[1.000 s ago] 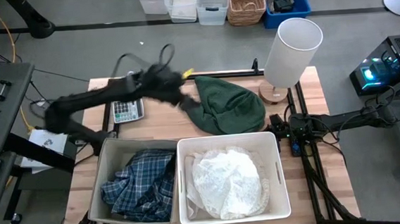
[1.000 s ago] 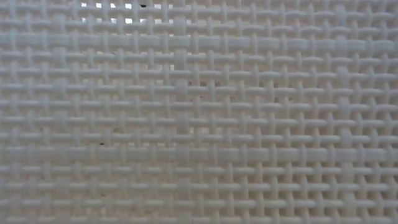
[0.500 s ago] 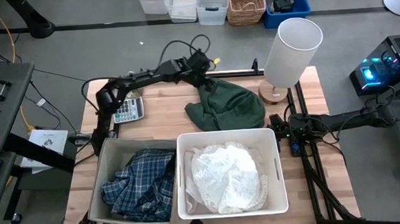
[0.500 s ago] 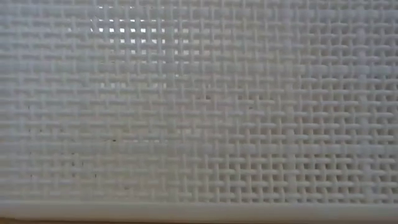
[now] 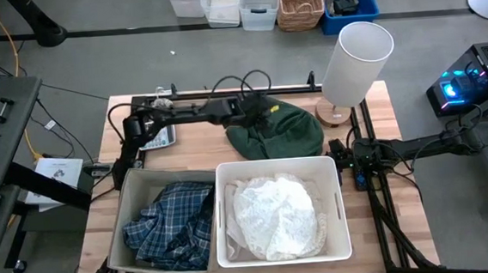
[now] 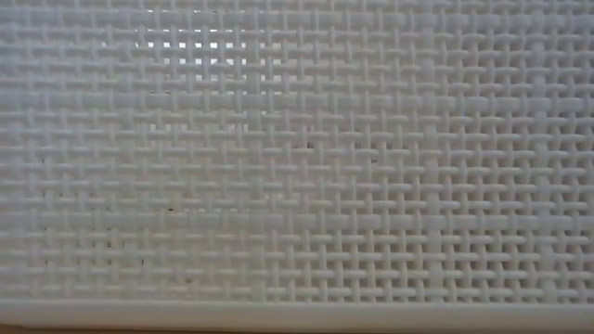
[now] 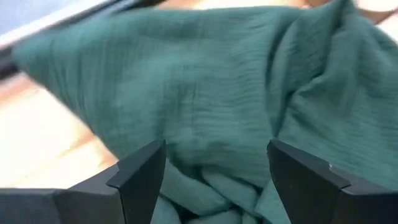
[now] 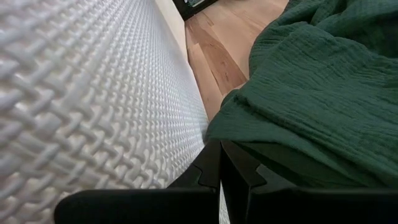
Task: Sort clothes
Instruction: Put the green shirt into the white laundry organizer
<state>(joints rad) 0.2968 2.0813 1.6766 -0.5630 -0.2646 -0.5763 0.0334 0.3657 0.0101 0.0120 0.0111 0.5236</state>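
The dark green garment (image 5: 282, 132) lies crumpled on the wooden table behind the white bin (image 5: 339, 200). My left gripper (image 5: 256, 114) is over its far left part, open. In the left wrist view its fingers stand on either side of a bunch of green folds (image 7: 211, 186). White garments (image 5: 277, 216) fill the white bin. The blue-white plaid shirt (image 5: 171, 226) lies in the beige bin (image 5: 122, 215). My right gripper (image 8: 221, 155) is shut, low by the white bin's wall (image 8: 93, 93), at the green garment's edge (image 8: 298, 93). No dark grey garment shows. My left gripper comes at the green garment from above and from the table's left, its open fingers (image 7: 140, 171) astride the folds; I cannot tell whether they touch the cloth. My right gripper lies at the garment's near edge; I cannot tell whether it touches it.
A white cylinder (image 5: 355, 56) on a round wooden base stands at the table's far right. A calculator (image 5: 155, 138) lies far left. The white bin's woven wall (image 6: 297, 167) fills the low view. Storage boxes and a basket (image 5: 299, 3) stand on the floor beyond.
My left gripper has swung from the table's far left toward the right, passed the green garment's far edge, and come down toward the near edge onto the garment's far left part. The right arm has kept still.
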